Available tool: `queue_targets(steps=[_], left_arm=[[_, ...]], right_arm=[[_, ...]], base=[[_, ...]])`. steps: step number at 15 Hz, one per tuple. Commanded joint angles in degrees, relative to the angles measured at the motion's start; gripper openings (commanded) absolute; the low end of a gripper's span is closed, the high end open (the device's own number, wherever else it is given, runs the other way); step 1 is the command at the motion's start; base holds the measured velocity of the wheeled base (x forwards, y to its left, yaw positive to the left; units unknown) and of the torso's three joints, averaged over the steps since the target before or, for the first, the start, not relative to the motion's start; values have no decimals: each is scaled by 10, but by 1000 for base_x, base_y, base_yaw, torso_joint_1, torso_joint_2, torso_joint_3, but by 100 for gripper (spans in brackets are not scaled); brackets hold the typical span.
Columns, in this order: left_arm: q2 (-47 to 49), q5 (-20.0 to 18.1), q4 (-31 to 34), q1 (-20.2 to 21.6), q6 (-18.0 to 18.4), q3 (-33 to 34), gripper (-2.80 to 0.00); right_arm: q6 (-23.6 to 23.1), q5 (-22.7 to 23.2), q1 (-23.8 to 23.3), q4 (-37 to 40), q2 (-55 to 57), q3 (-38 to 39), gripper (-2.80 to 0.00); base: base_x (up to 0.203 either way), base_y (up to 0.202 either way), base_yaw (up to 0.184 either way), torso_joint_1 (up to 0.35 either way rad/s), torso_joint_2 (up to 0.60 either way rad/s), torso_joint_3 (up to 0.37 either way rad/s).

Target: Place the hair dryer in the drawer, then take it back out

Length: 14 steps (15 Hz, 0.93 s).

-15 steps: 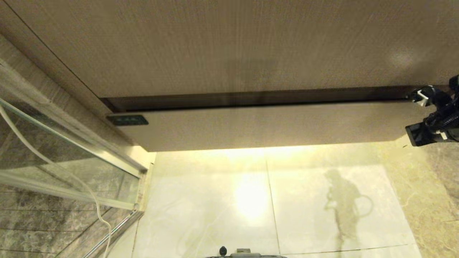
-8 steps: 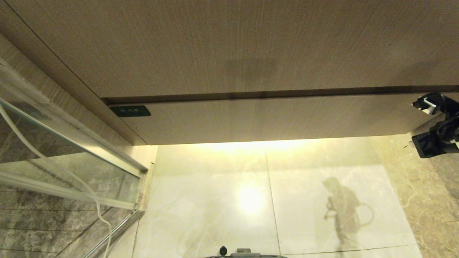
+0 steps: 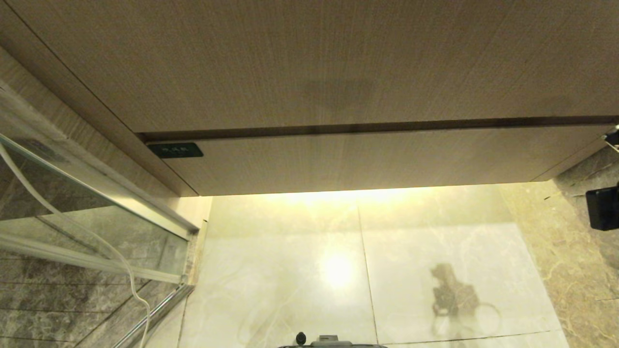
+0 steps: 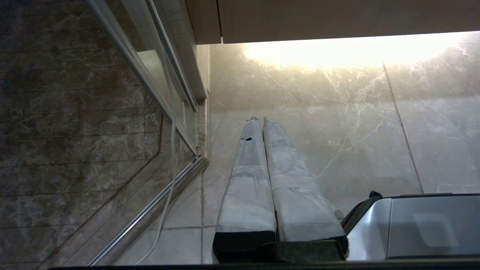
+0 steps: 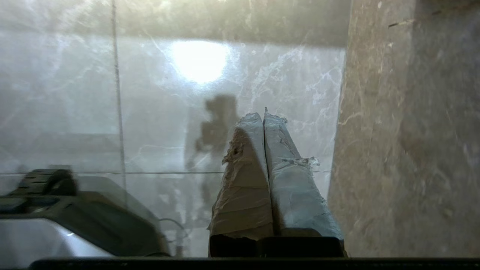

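The drawer (image 3: pixel 367 162), ajar a second ago, now sits flush under the wood panel (image 3: pixel 309 63) across mid-frame, and the right gripper (image 5: pixel 263 116), fingers pressed together and empty, has retreated to the right edge. The left gripper (image 4: pixel 260 120) hangs narrow and idle over the floor (image 3: pixel 411 261). The hair dryer is not visible, presumably shut inside.

It was a bathroom: glossy marble floor tiles (image 3: pixel 290 270), a glass shower screen (image 3: pixel 96 222) on a metal track (hose behind it), and a wood-grain vanity drawer (image 3: pixel 367 162).
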Motion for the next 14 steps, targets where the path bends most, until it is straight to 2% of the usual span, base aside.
queue_targets(steps=[1,4,6,9,12,14], left_arm=[[1,0,0,0,0,0,-280],[1,0,0,0,0,0,-280],[1,1,0,0,0,0,-280],[0,1,0,0,0,0,-280],[1,1,0,0,0,-1,-280],[1,0,0,0,0,0,-280]], right_arm=[[9,5,18,19,-125,45,-280],[16,33,30,71,-311,132,-280],[23,43,48,74,-431,219,-280],[47,49,84,3,-563,370,-280],[59,45,99,-35,-607,415,-280],[62,33,102,-51,-694,444,-280]], base=[[0,0,0,0,0,0],[0,0,0,0,0,0],[0,0,0,0,0,0],[0,0,0,0,0,0],[0,0,0,0,0,0],[0,0,0,0,0,0]])
